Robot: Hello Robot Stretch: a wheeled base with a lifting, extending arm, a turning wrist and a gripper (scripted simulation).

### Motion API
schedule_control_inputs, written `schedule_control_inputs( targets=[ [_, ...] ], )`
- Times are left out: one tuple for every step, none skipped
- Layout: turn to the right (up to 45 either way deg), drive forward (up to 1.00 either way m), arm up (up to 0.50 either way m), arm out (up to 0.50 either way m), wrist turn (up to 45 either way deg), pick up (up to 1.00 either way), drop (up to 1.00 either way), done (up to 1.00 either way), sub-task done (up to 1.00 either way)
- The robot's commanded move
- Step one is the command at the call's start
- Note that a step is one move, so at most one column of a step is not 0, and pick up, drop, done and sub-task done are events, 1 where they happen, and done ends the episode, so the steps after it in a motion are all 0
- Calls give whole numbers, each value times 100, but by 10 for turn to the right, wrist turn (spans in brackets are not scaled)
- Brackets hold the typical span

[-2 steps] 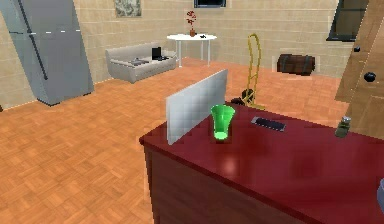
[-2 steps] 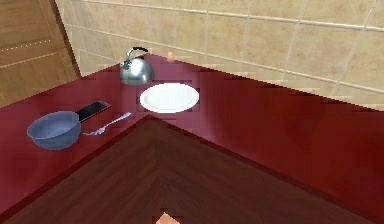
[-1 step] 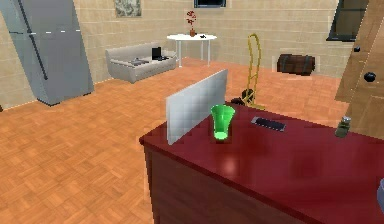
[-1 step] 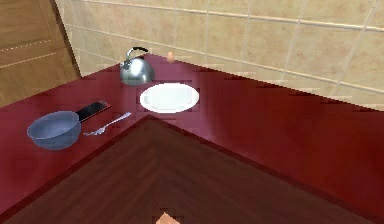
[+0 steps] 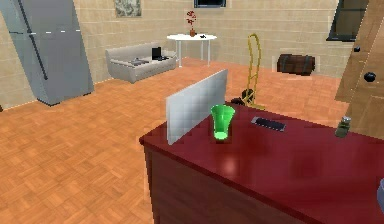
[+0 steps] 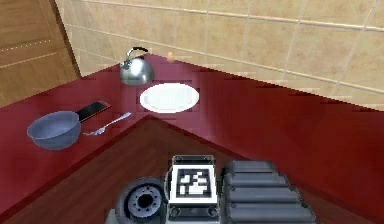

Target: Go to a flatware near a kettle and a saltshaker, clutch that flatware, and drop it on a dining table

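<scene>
The flatware (image 6: 108, 124) lies on the bench (image 6: 260, 110) between blue bowl (image 6: 54, 128) and white plate (image 6: 168, 97), near the kettle (image 6: 134, 68). Line up with its handle before reaching, avoiding the bowl. I cannot tell the state of the fingers (image 6: 138, 202).

- a dark red, glossy l-shaped countertop (image 6: 280, 130) runs below a tan tiled wall (image 6: 260, 35)
- a brown wooden panelled door (image 6: 30, 50) stands at the upper left
- a silver metal kettle (image 6: 135, 69) sits near the wall, with a small orange-tan blob (image 6: 172, 57) beside it
- a round white plate (image 6: 168, 97) lies just in front of the kettle
- a blue-grey bowl (image 6: 54, 129), a flat black slab (image 6: 90, 110) and a thin silvery flatware piece (image 6: 108, 124) lie close together at the left
- the gripper's dark round body (image 6: 140, 203) sits left of a white square marker with black marks (image 6: 194, 184); whether it holds anything cannot be told
</scene>
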Motion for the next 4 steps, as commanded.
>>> schedule_control_inputs(
  targets=[
    [0, 0, 0, 42, 0, 0, 0, 0, 0],
    [0, 0, 0, 0, 450, 0, 0, 0, 0],
    [0, 0, 0, 0, 450, 0, 0, 0, 0],
    [0, 0, 0, 0, 450, 0, 0, 0, 0]
  ],
)
